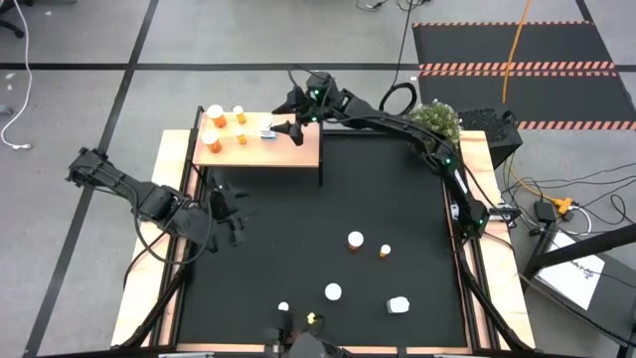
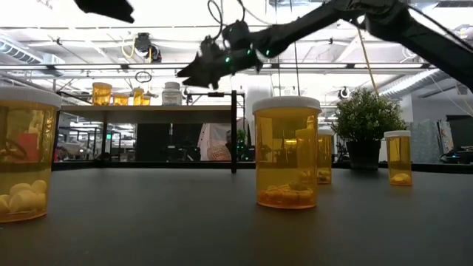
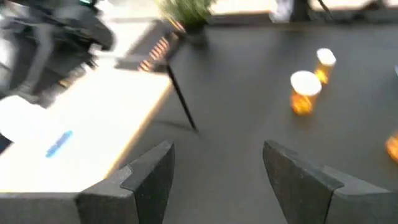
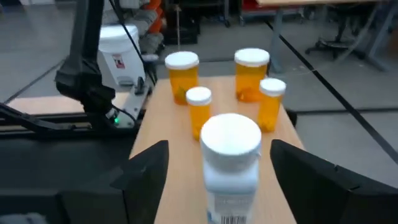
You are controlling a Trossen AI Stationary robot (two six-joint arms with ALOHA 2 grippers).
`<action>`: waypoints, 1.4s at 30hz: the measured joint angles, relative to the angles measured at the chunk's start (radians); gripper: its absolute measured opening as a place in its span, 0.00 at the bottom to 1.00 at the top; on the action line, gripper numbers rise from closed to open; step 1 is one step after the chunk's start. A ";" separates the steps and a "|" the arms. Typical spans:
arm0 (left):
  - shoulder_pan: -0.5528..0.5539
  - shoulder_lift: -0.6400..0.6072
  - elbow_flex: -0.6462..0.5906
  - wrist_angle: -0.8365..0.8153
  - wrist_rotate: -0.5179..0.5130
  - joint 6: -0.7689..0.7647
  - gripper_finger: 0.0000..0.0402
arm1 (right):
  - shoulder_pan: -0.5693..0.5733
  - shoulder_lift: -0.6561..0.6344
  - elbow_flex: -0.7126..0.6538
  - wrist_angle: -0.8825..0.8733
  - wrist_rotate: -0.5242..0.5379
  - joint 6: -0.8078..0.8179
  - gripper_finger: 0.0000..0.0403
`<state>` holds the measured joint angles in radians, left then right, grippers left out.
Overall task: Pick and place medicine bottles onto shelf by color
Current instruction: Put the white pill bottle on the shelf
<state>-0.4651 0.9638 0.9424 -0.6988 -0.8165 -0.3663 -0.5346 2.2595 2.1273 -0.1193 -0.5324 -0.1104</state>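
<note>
The light-wood shelf (image 1: 260, 151) stands at the mat's far left. Several orange medicine bottles with white caps (image 4: 252, 74) stand upright on it. Nearer the shelf's middle a white bottle with a bluish label (image 4: 231, 155) stands on its base. My right gripper (image 4: 219, 149) is open, a finger on either side of this white bottle, with gaps showing on both sides. In the high view it hovers at the shelf's far right part (image 1: 290, 129). My left gripper (image 1: 234, 204) is open and empty over the mat, just in front of the shelf.
Loose bottles stand on the black mat (image 1: 298, 249): two orange ones (image 1: 355, 241) (image 1: 385, 252) at centre right, two (image 1: 333, 292) nearer. A white one (image 1: 398, 304) sits near the front right. A potted plant (image 1: 435, 119) stands at the far right corner.
</note>
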 joint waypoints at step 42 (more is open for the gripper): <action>0.737 0.423 0.001 0.394 -0.030 -0.117 0.09 | 0.367 -1.187 -1.349 0.236 0.588 0.020 0.69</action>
<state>0.2721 1.3869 0.9437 -0.3047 -0.8463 -0.4829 -0.1680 1.0721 0.7784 0.1165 0.0555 -0.0902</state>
